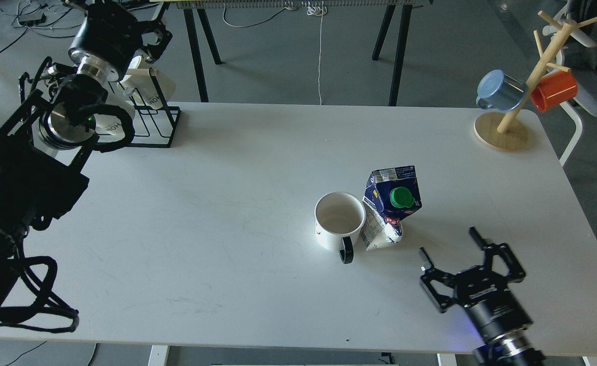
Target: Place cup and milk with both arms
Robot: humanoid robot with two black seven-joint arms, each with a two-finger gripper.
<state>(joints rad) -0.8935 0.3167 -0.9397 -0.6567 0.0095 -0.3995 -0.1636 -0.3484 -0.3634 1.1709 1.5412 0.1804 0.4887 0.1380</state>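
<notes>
white cup (339, 219) stands empty, touching milk (390, 206); my right jaws (456, 254) spread nearby, left jaws (151, 30) open beside wire rack (158, 122).

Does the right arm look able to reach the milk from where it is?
Probably yes. The right gripper is open and empty, just front-right of the milk, with bare table between them. The cup sits on the milk's left side, out of the way.

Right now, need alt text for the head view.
A white cup and a dented blue milk carton stand together mid-table. The right gripper is open beside them; the left gripper is over the far-left black rack.
</notes>
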